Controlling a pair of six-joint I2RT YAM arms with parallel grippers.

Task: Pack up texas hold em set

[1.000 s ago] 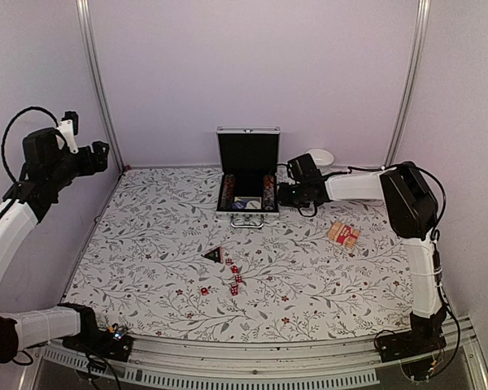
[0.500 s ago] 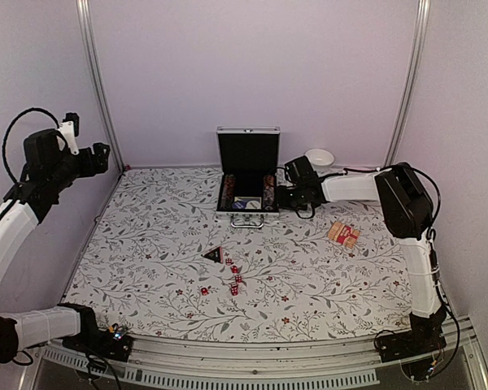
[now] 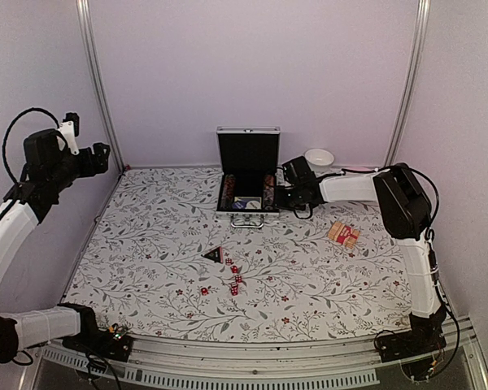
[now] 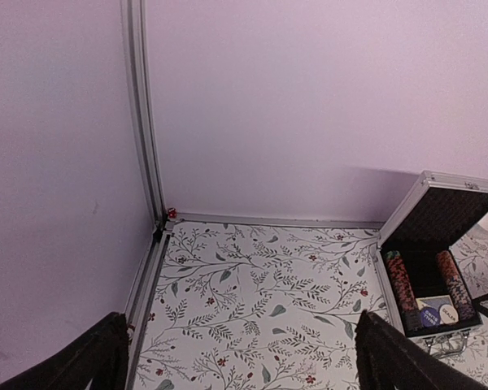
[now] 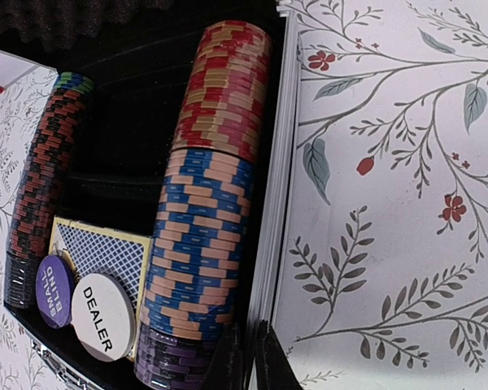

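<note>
Since the right jaws are pinched fully together at the right wall of the open case (whether they nip its rim I cannot tell), the poker chips stand in rows just left of them. Loose pieces lie nearer the arm bases than those jaws. The card pack, long axis slanting, is closest to the right arm, while the black triangular piece and red dice sit back and leftward. The left jaws gape wide, holding nothing, high beside the wall and well apart from everything. The flowered surface is ringed by lilac walls, with a white bowl just beyond the right jaws
</note>
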